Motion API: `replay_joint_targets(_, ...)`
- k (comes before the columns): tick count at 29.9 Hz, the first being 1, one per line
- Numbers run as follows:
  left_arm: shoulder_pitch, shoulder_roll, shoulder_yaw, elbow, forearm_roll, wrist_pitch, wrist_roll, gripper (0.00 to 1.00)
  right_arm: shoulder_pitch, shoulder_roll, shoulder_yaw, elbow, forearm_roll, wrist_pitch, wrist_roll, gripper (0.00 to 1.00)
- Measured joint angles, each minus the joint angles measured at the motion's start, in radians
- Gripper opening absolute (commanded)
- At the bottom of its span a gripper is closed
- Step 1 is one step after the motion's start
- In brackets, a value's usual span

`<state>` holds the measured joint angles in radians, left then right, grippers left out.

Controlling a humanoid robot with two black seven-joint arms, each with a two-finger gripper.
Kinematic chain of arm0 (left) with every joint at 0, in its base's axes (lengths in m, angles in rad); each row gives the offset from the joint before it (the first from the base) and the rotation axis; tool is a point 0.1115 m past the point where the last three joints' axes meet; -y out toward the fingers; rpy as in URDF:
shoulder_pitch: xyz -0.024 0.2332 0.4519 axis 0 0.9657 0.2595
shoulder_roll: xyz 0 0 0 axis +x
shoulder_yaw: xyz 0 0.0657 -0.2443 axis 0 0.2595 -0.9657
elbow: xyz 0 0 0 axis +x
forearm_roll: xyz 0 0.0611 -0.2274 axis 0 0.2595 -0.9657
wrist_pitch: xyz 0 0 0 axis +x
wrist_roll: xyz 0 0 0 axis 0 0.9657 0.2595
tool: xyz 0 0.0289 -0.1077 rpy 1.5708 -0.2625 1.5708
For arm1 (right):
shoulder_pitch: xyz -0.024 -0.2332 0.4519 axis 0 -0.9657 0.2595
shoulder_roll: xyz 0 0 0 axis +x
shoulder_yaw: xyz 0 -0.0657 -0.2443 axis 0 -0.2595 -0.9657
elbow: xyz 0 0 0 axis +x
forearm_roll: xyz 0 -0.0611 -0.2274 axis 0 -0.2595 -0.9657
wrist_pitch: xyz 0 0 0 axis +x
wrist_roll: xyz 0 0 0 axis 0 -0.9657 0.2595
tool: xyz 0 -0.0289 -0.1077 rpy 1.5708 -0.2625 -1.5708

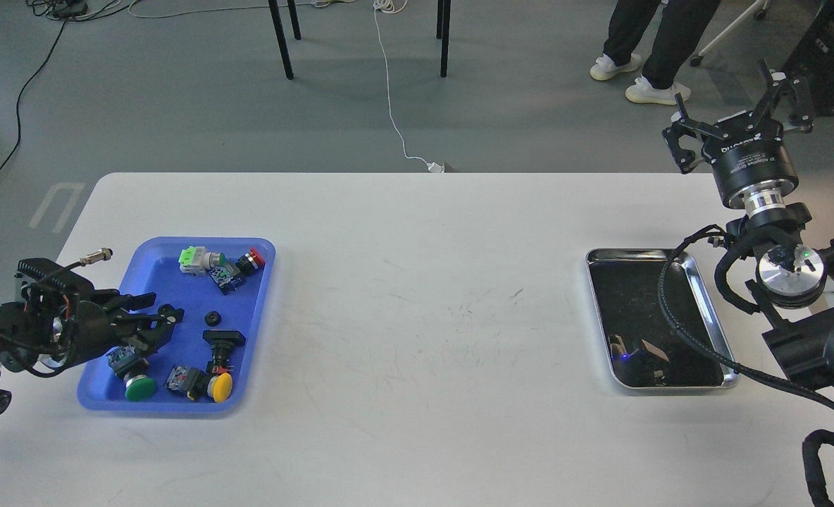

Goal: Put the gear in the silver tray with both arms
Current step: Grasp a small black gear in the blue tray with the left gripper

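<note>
Wide bare stretch of white table [417,296] between the blue tray [177,394] and the silver tray [713,310], nothing standing on it. The silver tray's dark bottom lies free, though a black cable hose [670,310] crosses over its right part. In the blue tray the small black gear [212,317] sits with blue floor all around it; push buttons [223,266] crowd the far end, more buttons [206,377] crowd the near end
</note>
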<state>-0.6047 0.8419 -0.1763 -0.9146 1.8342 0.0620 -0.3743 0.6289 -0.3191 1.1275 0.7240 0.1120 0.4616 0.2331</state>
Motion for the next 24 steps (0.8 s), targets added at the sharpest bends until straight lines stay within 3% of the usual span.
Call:
replay_joint_targets(15, 0.003, -0.001, 0.024, 0.006, -0.036, -0.001, -0.007, 0.42, 0.000, 0.000, 0.000, 0.000, 0.000, -0.001, 0.000, 0.99)
replay_joint_targets(24, 0.006, 0.000, 0.030, 0.018, -0.036, -0.001, -0.012, 0.16, 0.010, 0.000, 0.015, -0.001, 0.000, -0.001, 0.000, 0.99)
